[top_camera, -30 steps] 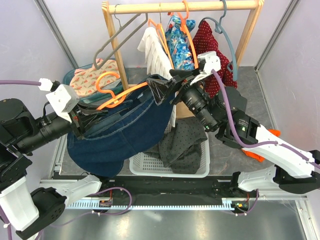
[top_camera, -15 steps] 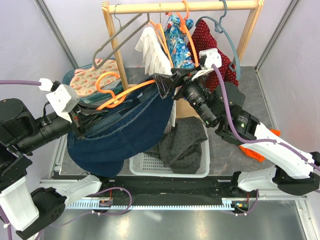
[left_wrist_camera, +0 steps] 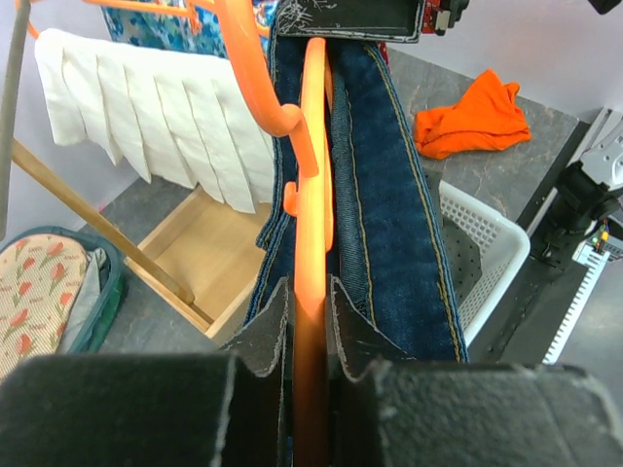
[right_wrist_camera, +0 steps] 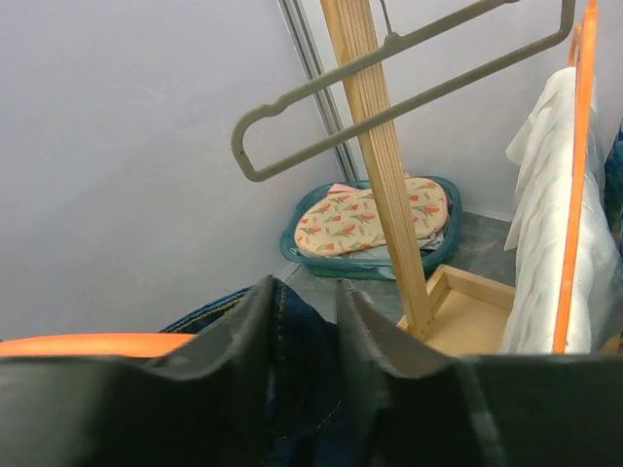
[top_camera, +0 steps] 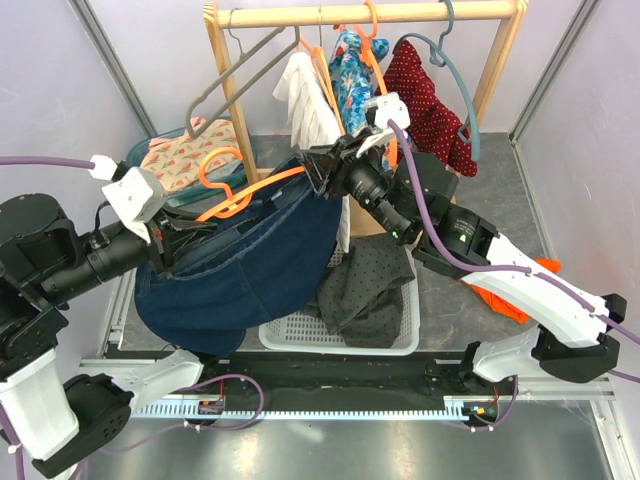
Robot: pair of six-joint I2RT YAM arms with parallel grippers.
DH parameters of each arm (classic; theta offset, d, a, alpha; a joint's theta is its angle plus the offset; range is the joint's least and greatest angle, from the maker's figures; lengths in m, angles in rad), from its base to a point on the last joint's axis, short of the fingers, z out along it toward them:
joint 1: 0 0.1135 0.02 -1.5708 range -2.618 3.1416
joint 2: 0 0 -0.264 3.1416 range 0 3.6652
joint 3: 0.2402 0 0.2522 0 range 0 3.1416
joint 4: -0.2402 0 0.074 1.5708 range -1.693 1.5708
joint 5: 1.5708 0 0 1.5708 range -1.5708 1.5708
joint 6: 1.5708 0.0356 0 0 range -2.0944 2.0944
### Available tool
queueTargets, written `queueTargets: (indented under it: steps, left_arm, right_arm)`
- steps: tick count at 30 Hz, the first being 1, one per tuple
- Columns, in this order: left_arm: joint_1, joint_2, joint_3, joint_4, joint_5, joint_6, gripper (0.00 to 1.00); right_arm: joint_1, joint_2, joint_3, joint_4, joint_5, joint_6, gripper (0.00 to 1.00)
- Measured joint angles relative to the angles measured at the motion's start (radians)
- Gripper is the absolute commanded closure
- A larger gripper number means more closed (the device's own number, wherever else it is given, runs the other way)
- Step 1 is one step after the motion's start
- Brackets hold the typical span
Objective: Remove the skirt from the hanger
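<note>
The dark navy denim skirt hangs off the orange hanger between the two arms, in front of the rack. My left gripper is shut on the hanger's bar; in the left wrist view the bar runs straight out from between its pads, with the skirt draped on both sides. My right gripper is at the skirt's right waistband corner. In the right wrist view, denim fills the narrow gap between its fingers, and the hanger shows at the lower left.
Behind stands a wooden rack with a white garment, a floral one, a red one, and a grey hanger. A white basket holds a dark dotted garment. A teal tub sits back left and an orange cloth right.
My right gripper has moved left onto the skirt's waistband corner and its jaws have closed from wide open onto the denim. The left gripper has kept its hold on the hanger.
</note>
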Motion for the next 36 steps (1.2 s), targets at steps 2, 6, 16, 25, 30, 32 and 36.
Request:
queueTargets:
  steps: [2, 6, 16, 25, 30, 32, 36]
  left_arm:
    - [0.0, 0.001, -0.003, -0.006, -0.002, 0.0, 0.98]
    - [0.0, 0.0, -0.017, -0.001, -0.004, 0.0, 0.98]
    - [0.0, -0.018, -0.16, 0.096, 0.029, 0.005, 0.98]
    - [-0.001, 0.094, -0.135, 0.098, 0.093, 0.005, 0.98]
    - [-0.007, 0.121, -0.068, 0.063, 0.115, 0.005, 0.98]
    - [-0.01, 0.113, -0.055, 0.06, 0.113, 0.005, 0.98]
    - [-0.01, 0.08, -0.051, 0.059, 0.107, 0.006, 0.98]
  right_arm:
    - [0.0, 0.002, 0.0, -0.017, 0.0, 0.001, 0.79]
    - [-0.004, 0.0, 0.003, -0.034, 0.004, 0.002, 0.86]
    - [-0.009, 0.069, 0.218, -0.173, -0.045, -0.014, 0.86]
    - [0.049, 0.163, 0.312, -0.198, -0.145, 0.011, 0.86]
    - [0.068, 0.172, 0.313, -0.196, -0.098, 0.003, 0.86]
    - [0.081, 0.164, 0.313, -0.202, -0.079, -0.014, 0.86]
    - [0.109, 0.12, 0.313, -0.242, -0.023, -0.07, 0.86]
